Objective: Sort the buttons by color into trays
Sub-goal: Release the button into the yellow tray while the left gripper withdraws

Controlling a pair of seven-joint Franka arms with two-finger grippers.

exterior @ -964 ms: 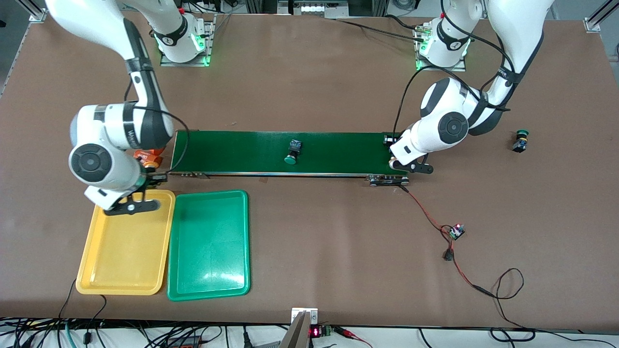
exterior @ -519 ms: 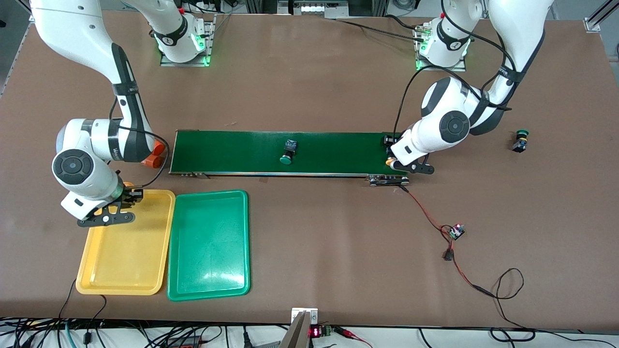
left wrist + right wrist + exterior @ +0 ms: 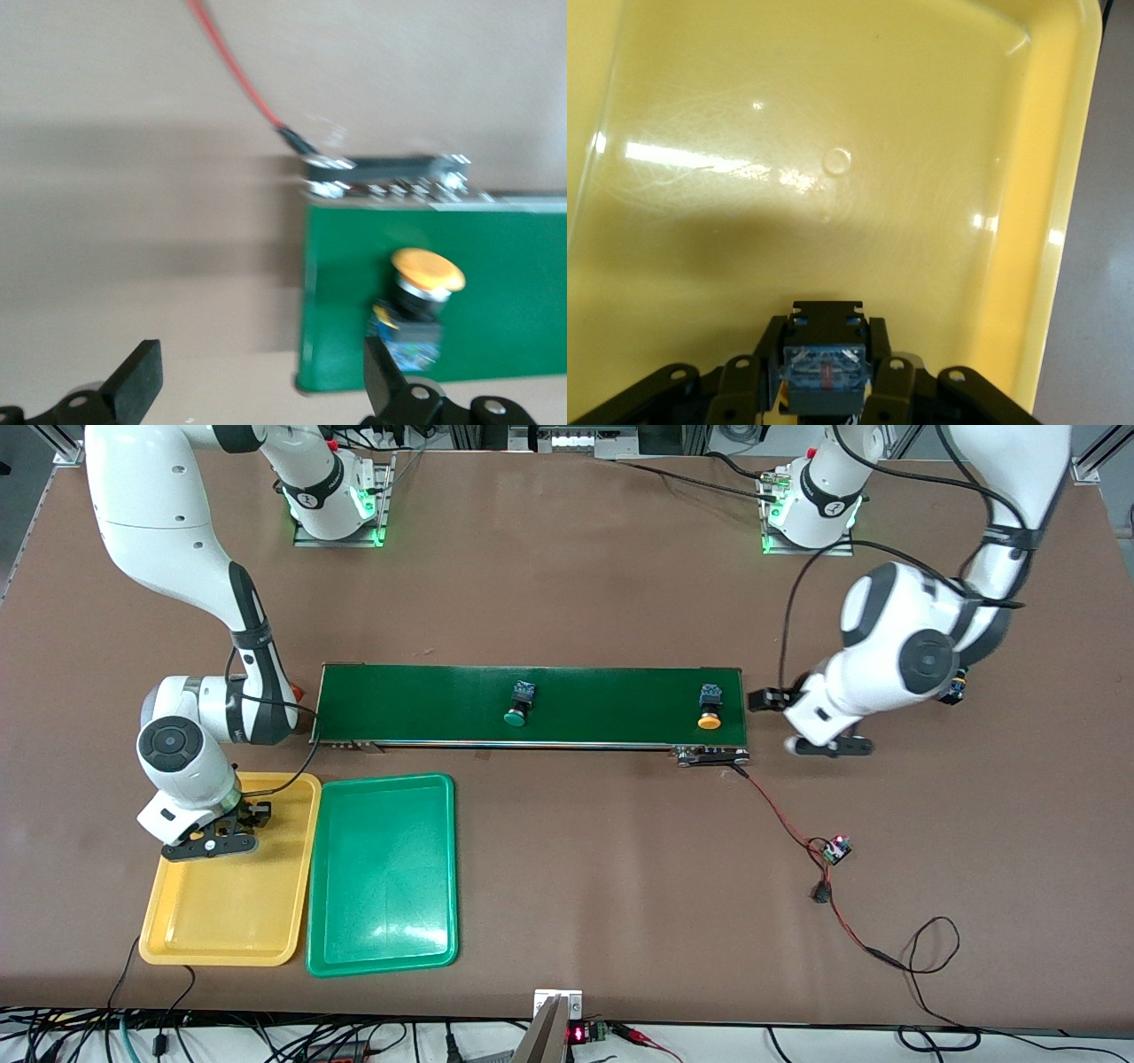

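Note:
My right gripper [image 3: 213, 840] is low over the yellow tray [image 3: 221, 912], shut on a button with a black-and-blue body [image 3: 822, 370]; its cap is hidden. The tray's floor fills the right wrist view [image 3: 833, 177]. A yellow-capped button [image 3: 709, 708] lies on the belt at the left arm's end and shows in the left wrist view [image 3: 418, 301]. My left gripper [image 3: 828, 744] is open and empty over the table beside that belt end [image 3: 261, 385]. A green-capped button [image 3: 518, 702] lies mid-belt. Another green-capped button [image 3: 954, 689] stands on the table, partly hidden by the left arm. The green tray [image 3: 381, 868] lies beside the yellow one.
The long dark-green conveyor belt [image 3: 602, 691] crosses the table's middle. A red cable and a small circuit board [image 3: 837, 850] trail from its left-arm end toward the front camera. An orange object [image 3: 295, 689] peeks out by the right arm at the belt's other end.
My right gripper carried its button from the tray's edge to low over the yellow tray. My left gripper let go of the yellow-capped button on the belt and drew away. The mid-belt button drifted toward the right arm's end.

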